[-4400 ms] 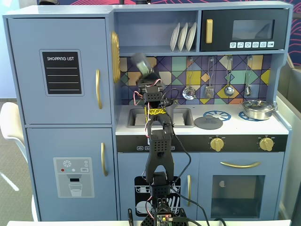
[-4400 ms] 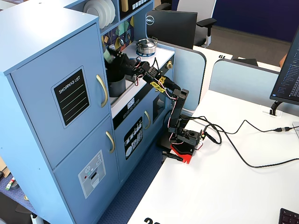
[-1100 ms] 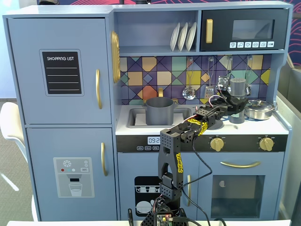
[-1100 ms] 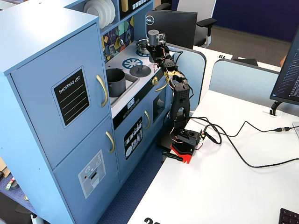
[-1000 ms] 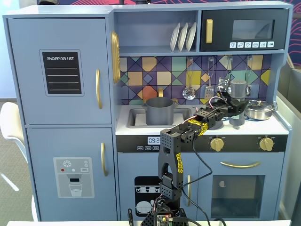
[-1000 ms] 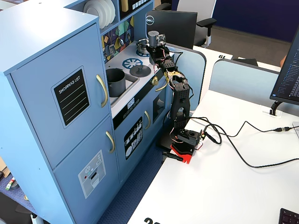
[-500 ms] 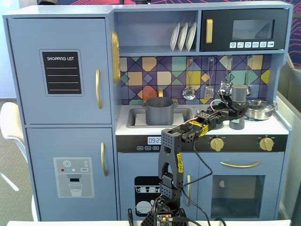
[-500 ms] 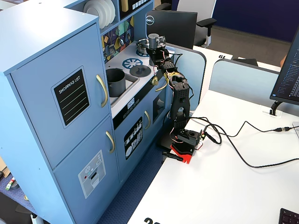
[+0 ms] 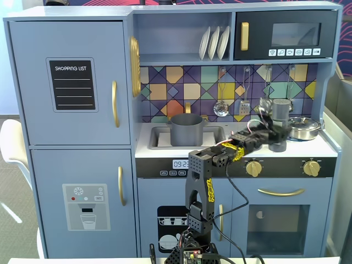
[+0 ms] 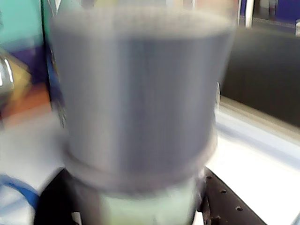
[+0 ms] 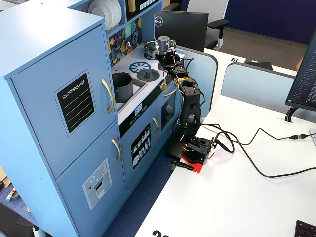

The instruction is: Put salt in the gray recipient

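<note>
The salt [image 9: 281,109], a slim gray shaker with a wider cap, stands upright at the right of the toy kitchen counter. My gripper [image 9: 278,133] is open around its body below the cap. In the wrist view the salt's cap [image 10: 140,93] fills the frame, blurred, with the pale green label between the dark jaws of the gripper [image 10: 147,206]. The gray recipient [image 9: 187,129], a matte pot, sits in the sink to the left in a fixed view. In a fixed view from the side I see the salt [image 11: 164,43], the gripper [image 11: 168,54] and the pot [image 11: 122,85].
A shiny steel lidded pan [image 9: 304,127] stands right beside the salt on the far right. A flat gray lid with a knob [image 11: 147,74] lies on the counter between sink and gripper. Utensils [image 9: 221,104] hang on the tiled back wall.
</note>
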You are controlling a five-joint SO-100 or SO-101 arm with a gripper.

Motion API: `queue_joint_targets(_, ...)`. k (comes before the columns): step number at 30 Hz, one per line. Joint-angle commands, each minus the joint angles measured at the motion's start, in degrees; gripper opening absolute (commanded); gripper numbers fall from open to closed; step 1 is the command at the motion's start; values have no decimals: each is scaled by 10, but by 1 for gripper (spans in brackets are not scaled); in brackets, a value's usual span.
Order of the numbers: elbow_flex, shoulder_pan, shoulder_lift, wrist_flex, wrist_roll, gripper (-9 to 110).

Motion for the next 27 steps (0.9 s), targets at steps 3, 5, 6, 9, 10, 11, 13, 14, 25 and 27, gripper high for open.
queue_joint_targets(3, 14, 11, 53, -9, 1, 53)
queue_joint_targets(5, 25, 11, 79, 4, 3, 54)
queue_joint_targets(6, 35, 11, 102, 23, -5, 54)
queue_joint_targets(9, 87, 11, 206, 106, -8, 51)
queue_joint_targets(10, 109, 7, 250, 154, -10, 49)
queue_joint_targets(11, 133, 1, 299, 206, -9, 46)
queue_joint_targets(13, 183, -18, 404, 326, -10, 38)
queue_joint_targets(14, 212, -34, 459, 385, -11, 33)
queue_joint_targets(25, 531, -399, 890, 749, -105, 0)
queue_joint_targets(27, 604, -425, 905, 731, -101, 0)
